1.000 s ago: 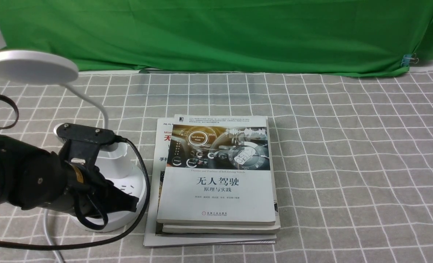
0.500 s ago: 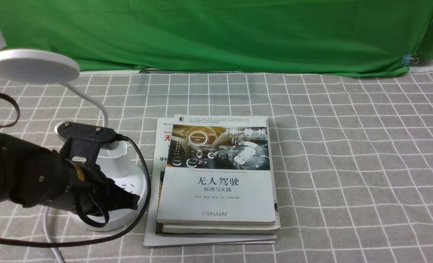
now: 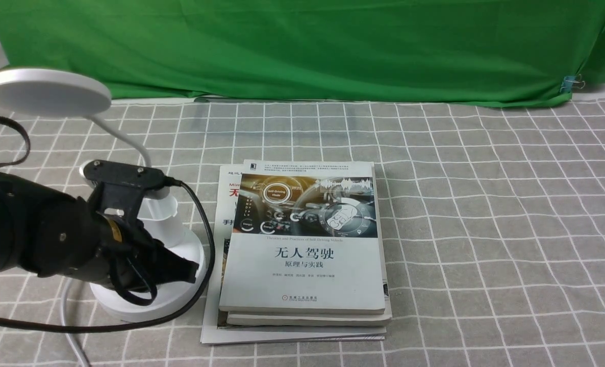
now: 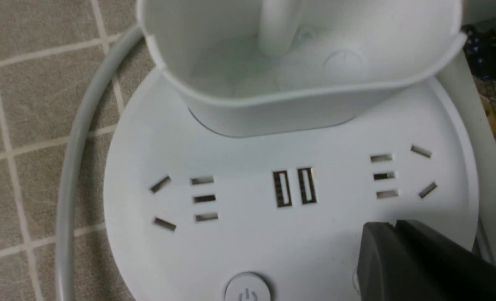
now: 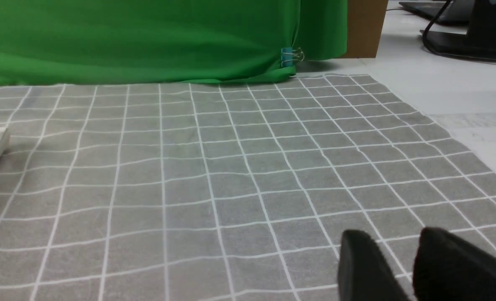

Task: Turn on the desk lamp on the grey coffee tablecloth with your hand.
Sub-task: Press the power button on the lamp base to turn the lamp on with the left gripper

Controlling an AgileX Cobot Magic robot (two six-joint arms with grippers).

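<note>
lamp [image 3: 159,219] stood near left on grey cloth [image 3: 486,229], beside books [image 3: 305,265] | left claw [image 3: 187,270] clenched, empty, tip over lamp's base (just beside the right-hand sockets) | right claw [image 5: 392,240] a little open, empty

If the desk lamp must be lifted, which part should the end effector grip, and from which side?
On the desk lamp, probably the cup wall, from above, one finger inside, one outside: it stands upright with an open top. The base is wide and flat, the neck thin and curved; both look poorer holds.
</note>
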